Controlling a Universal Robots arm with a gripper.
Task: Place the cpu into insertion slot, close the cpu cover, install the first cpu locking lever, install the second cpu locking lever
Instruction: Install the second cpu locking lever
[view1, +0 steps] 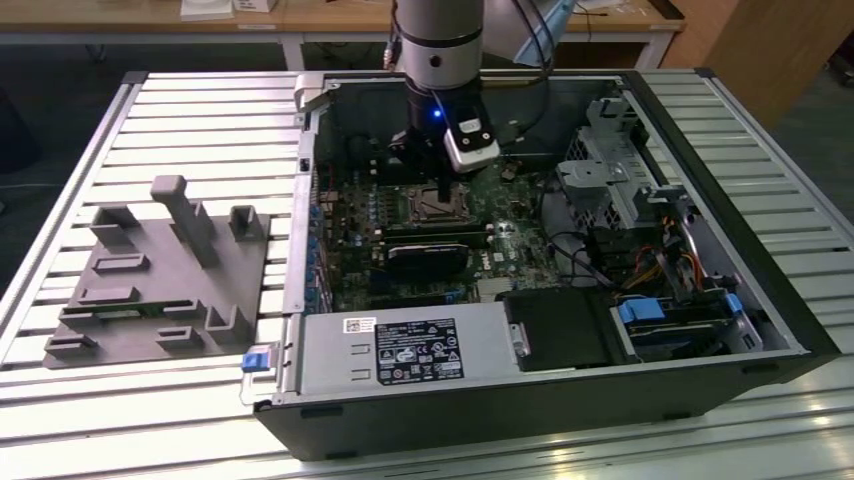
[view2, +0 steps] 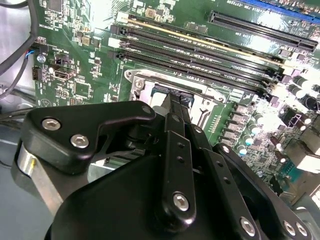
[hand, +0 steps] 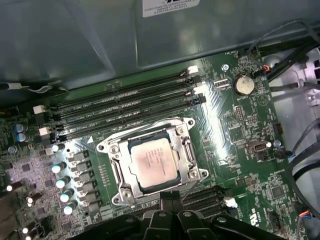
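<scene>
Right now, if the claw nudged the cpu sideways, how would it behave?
The cpu looks flat and rigid, so it probably wouldn't bend. It sits within the cpu cover, so it likely stays put. Its smooth metal top seems slippery.

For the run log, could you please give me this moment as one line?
cpu seated in insertion slot | cpu cover closed around it | gripper at the slot's edge, holding nothing visible

We see a robotics lab | slatted aluminium bench (view1: 200, 100) | open computer case (view1: 534, 390) | wooden desks (view1: 334, 20) at 12 o'clock.
</scene>
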